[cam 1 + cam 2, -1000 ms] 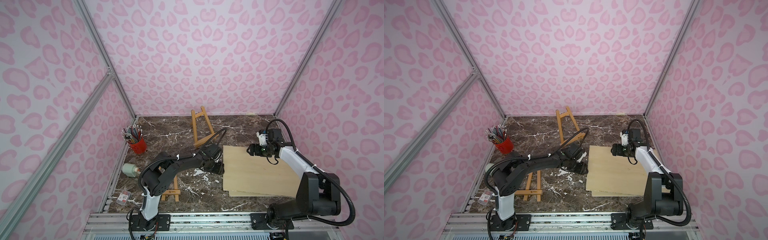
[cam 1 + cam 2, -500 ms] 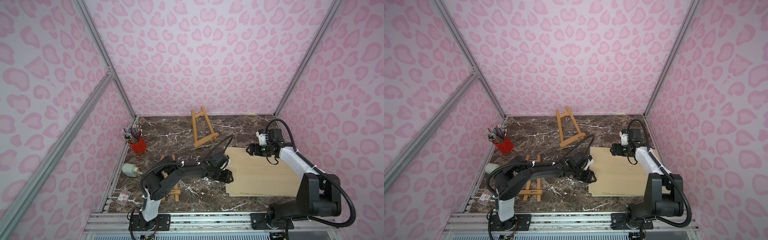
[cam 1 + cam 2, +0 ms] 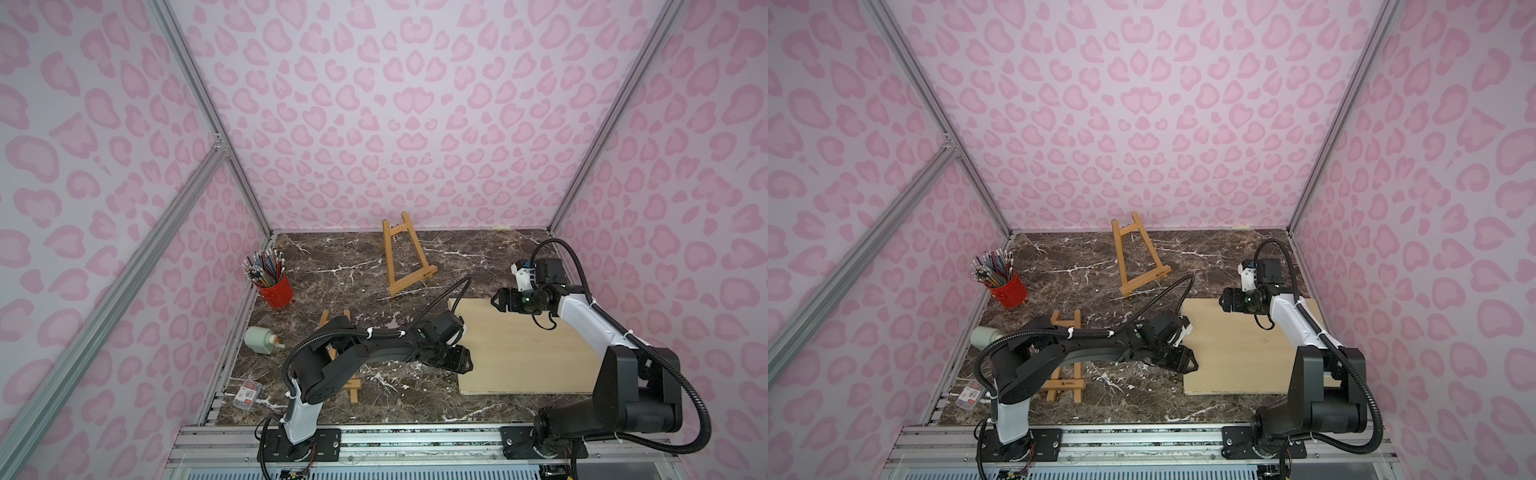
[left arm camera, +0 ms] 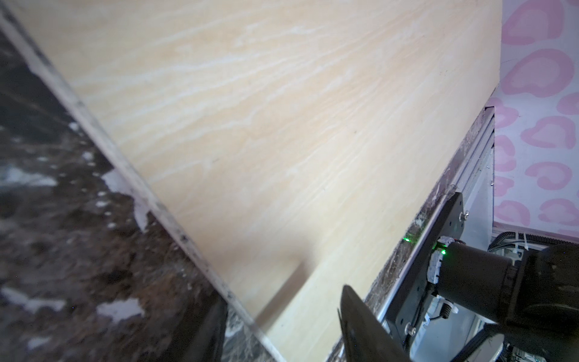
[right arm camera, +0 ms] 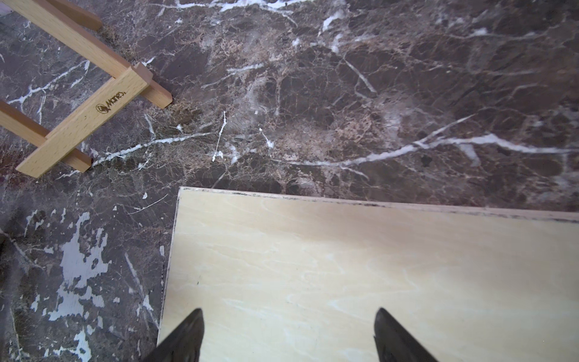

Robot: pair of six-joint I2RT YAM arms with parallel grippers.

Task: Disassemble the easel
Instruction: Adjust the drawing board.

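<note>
1. Over the board's (image 3: 523,349) nine-o'clock edge, the left tool (image 3: 468,365) sits half open and empty; the right tool (image 3: 495,300) gapes empty near its eleven-o'clock corner.
2. The easel (image 3: 413,279) stands at twelve o'clock on the table (image 3: 332,266).
3. Risk: a low sweep could snag the board.

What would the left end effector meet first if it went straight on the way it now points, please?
Most likely the board: the open left end effector sits at its edge, pointing across it. Whether it would strike or skim above is unclear.
</note>
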